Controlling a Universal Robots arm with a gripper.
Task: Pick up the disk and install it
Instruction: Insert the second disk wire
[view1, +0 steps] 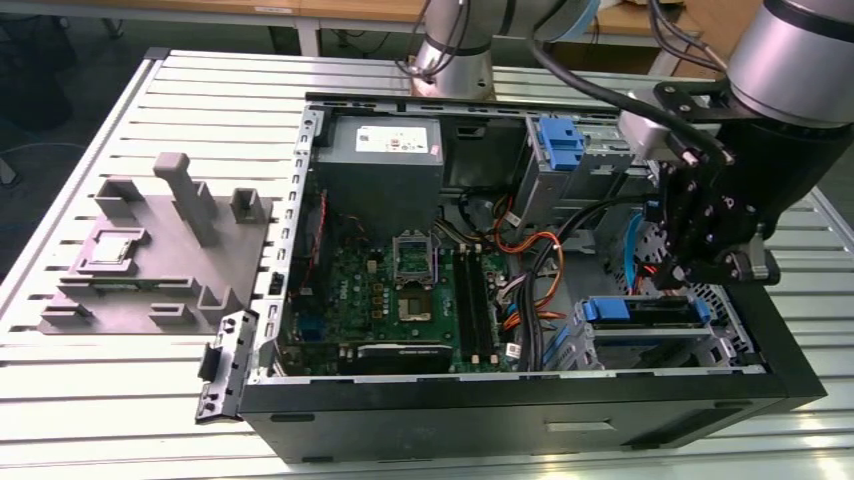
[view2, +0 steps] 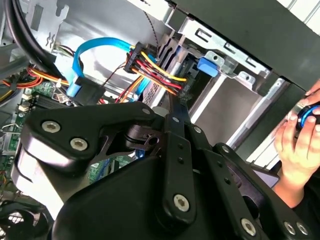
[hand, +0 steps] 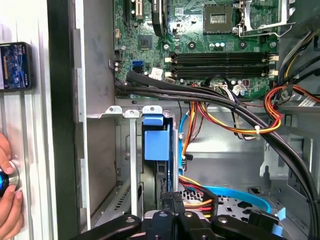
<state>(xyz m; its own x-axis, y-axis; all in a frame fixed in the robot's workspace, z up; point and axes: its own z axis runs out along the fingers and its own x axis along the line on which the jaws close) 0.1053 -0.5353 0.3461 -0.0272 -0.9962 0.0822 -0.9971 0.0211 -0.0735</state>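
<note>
One robot arm (view1: 787, 60) reached down into the open computer case (view1: 534, 400) that lay on its side on the slatted metal tabletop (view1: 134, 400). Its black pincer (view1: 707, 262) hung low inside the case, near the side on the exterior view's right. The disk (view1: 643, 312), with its blue frame, sat in the metal drive cage (view1: 641, 345) in the near corner of the case, just below the pincer. In the first wrist view the disk (hand: 159, 150) stood on edge in its slot, with its blue tab showing, and the pincer (hand: 172, 212) was right up against its end. The pincer was together. Red, yellow and orange wires (hand: 235, 125) ran close by, and a blue flat cable (view2: 92, 50) curved over the bare metal. Another blue latch piece (view1: 561, 140) stood at the far side of the case. A grey plastic stand (view1: 160, 250) sat on the tabletop beside the case. A person's hand (view2: 295, 145) rested outside the case wall, holding a small round thing.
</note>
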